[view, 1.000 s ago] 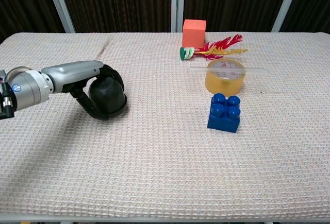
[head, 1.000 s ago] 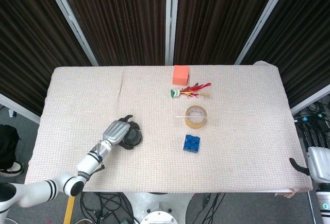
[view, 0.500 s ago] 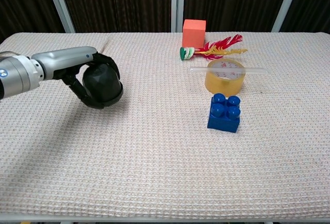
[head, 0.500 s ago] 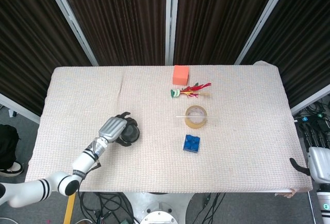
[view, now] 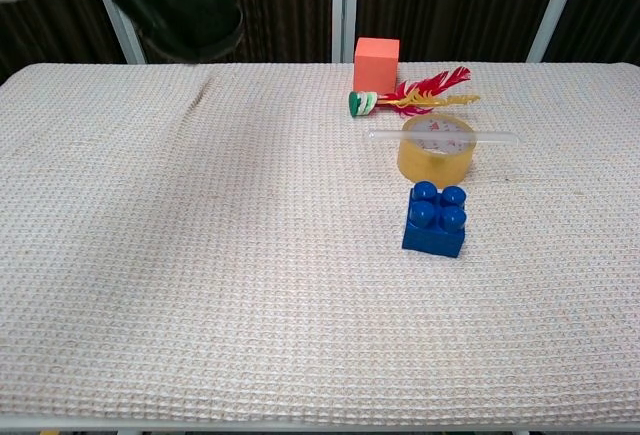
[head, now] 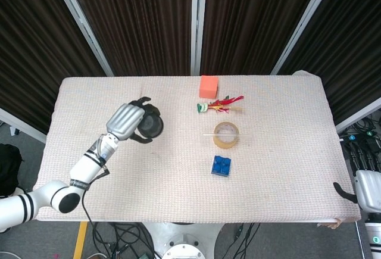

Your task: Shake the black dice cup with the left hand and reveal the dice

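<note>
Black dice cup (head: 148, 126) is up off the table (head: 178, 169) now. Half a second ago I had it low, just above the cloth at the front-left; a second ago it sat on the cloth. In the chest view the cup (view: 183, 5) has gone from mid-frame to the top-left corner, cut by the frame edge, well above the table surface. In the head view it has shifted toward the far-left part of the table, and my forearm is stretched out further.

Orientation: from the chest view the cup's dome is up and its wide rim down, so the long axis looks roughly vertical, maybe slightly tilted. Can't tell the exact tilt, since the top is cropped and dark against the curtain.

My left hand (head: 127, 122) is wrapped around the cup, silver back of the hand facing up, black fingers (head: 143, 101) curled round its sides. Clamped on it, touching nothing else.

No dice visible on the cloth under it from either view.

My right hand (head: 344, 191) barely shows at the table's right edge; can't tell how its fingers lie.
</note>
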### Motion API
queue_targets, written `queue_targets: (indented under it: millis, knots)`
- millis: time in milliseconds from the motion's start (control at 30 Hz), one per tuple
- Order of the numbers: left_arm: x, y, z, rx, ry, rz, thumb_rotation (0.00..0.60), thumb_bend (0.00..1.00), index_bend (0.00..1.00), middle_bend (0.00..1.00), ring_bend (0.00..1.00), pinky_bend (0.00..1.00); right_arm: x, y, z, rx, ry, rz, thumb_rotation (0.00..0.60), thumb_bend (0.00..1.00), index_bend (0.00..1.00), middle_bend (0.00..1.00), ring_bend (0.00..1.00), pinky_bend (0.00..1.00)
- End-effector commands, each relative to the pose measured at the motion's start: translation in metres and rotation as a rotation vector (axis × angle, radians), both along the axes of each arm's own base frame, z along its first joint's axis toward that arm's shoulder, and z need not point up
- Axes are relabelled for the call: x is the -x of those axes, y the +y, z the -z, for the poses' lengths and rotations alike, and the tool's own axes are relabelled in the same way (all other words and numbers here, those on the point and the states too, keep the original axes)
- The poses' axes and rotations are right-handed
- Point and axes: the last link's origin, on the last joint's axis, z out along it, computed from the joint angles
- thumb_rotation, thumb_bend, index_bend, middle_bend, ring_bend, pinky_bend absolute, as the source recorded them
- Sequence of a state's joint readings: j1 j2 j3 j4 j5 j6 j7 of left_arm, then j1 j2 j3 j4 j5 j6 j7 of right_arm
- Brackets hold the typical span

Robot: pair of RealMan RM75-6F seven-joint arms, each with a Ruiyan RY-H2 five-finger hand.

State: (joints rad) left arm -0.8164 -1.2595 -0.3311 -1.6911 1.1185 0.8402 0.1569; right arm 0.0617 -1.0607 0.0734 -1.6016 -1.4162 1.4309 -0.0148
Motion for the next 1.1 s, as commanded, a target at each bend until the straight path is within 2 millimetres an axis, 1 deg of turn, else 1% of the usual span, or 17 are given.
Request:
queue_targets:
  millis: [33, 67, 167, 233, 267, 300, 367, 467, 533, 600, 633, 667, 733, 800, 900, 1000, 1100]
  knots:
    - [-0.015, 0.003, -0.016, -0.035, 0.02, 0.011, 0.6, 0.22, 0.4, 0.44, 0.14, 0.27, -0.001, 0.001, 0.0, 0.002, -0.002, -0.006, 0.6, 0.13, 0.0, 0.0, 0.0, 0.0]
    - [-0.006, 0.001, -0.01, -0.026, 0.047, -0.006, 0.6, 0.22, 0.4, 0.45, 0.14, 0.27, -0.001, 0.001, 0.0, 0.002, -0.003, -0.005, 0.6, 0.13, 0.0, 0.0, 0.0, 0.0]
    - [0.043, -0.008, 0.032, 0.077, 0.124, -0.134, 0.6, 0.22, 0.4, 0.45, 0.15, 0.27, 0.001, 0.001, 0.001, -0.006, -0.003, 0.001, 0.6, 0.13, 0.0, 0.0, 0.0, 0.0]
    - [0.067, -0.011, 0.054, 0.131, 0.166, -0.197, 0.6, 0.23, 0.4, 0.45, 0.15, 0.26, 0.001, 0.001, 0.001, -0.003, -0.004, 0.001, 0.6, 0.13, 0.0, 0.0, 0.0, 0.0]
    - [0.076, -0.01, 0.063, 0.149, 0.2, -0.209, 0.6, 0.22, 0.4, 0.45, 0.15, 0.26, 0.0, 0.001, 0.0, 0.0, -0.004, -0.001, 0.6, 0.13, 0.0, 0.0, 0.0, 0.0]
    - [0.076, -0.008, 0.065, 0.148, 0.213, -0.203, 0.6, 0.22, 0.4, 0.45, 0.15, 0.25, 0.0, 0.001, -0.001, 0.003, -0.003, -0.003, 0.6, 0.13, 0.0, 0.0, 0.0, 0.0]
    - [0.061, 0.0, 0.056, 0.105, 0.181, -0.17, 0.6, 0.22, 0.4, 0.45, 0.15, 0.24, 0.0, 0.001, -0.003, 0.009, 0.001, -0.004, 0.6, 0.13, 0.0, 0.0, 0.0, 0.0]
    - [0.013, 0.012, 0.02, 0.007, 0.095, -0.063, 0.6, 0.22, 0.4, 0.45, 0.15, 0.24, 0.001, 0.001, -0.003, 0.014, -0.001, 0.001, 0.6, 0.13, 0.0, 0.0, 0.0, 0.0]
    - [-0.018, 0.011, -0.005, -0.026, 0.052, 0.005, 0.6, 0.22, 0.4, 0.45, 0.15, 0.24, 0.002, 0.001, -0.002, 0.008, -0.005, 0.005, 0.6, 0.13, 0.0, 0.0, 0.0, 0.0]
    - [-0.037, 0.006, -0.021, -0.038, 0.033, 0.046, 0.6, 0.22, 0.4, 0.45, 0.15, 0.24, 0.002, 0.001, 0.001, -0.005, -0.005, 0.005, 0.6, 0.13, 0.0, 0.0, 0.0, 0.0]
    - [-0.04, 0.003, -0.024, -0.041, 0.036, 0.053, 0.6, 0.22, 0.4, 0.45, 0.15, 0.24, 0.002, 0.001, 0.002, -0.008, -0.005, 0.004, 0.6, 0.13, 0.0, 0.0, 0.0, 0.0]
    - [-0.036, -0.001, -0.021, -0.031, 0.051, 0.045, 0.6, 0.22, 0.4, 0.45, 0.15, 0.24, 0.002, 0.001, 0.003, -0.011, -0.005, 0.002, 0.6, 0.13, 0.0, 0.0, 0.0, 0.0]
    - [-0.013, -0.007, -0.002, 0.029, 0.114, -0.002, 0.6, 0.22, 0.4, 0.45, 0.15, 0.24, 0.001, 0.001, 0.003, -0.01, -0.006, 0.0, 0.6, 0.13, 0.0, 0.0, 0.0, 0.0]
    - [0.026, -0.012, 0.031, 0.13, 0.175, -0.108, 0.6, 0.23, 0.4, 0.45, 0.15, 0.24, 0.001, 0.0, 0.002, -0.007, -0.006, -0.002, 0.6, 0.13, 0.0, 0.0, 0.0, 0.0]
    - [0.069, -0.017, 0.072, 0.234, 0.201, -0.241, 0.6, 0.23, 0.4, 0.45, 0.15, 0.24, 0.001, 0.001, -0.001, 0.003, -0.006, -0.001, 0.6, 0.13, 0.0, 0.0, 0.0, 0.0]
    - [0.084, -0.017, 0.091, 0.247, 0.21, -0.263, 0.6, 0.23, 0.41, 0.45, 0.15, 0.24, 0.003, 0.002, -0.004, 0.011, -0.003, 0.008, 0.6, 0.13, 0.0, 0.0, 0.0, 0.0]
    - [0.084, -0.012, 0.092, 0.227, 0.214, -0.237, 0.6, 0.23, 0.41, 0.45, 0.15, 0.24, 0.004, 0.002, -0.005, 0.014, -0.002, 0.013, 0.6, 0.13, 0.0, 0.0, 0.0, 0.0]
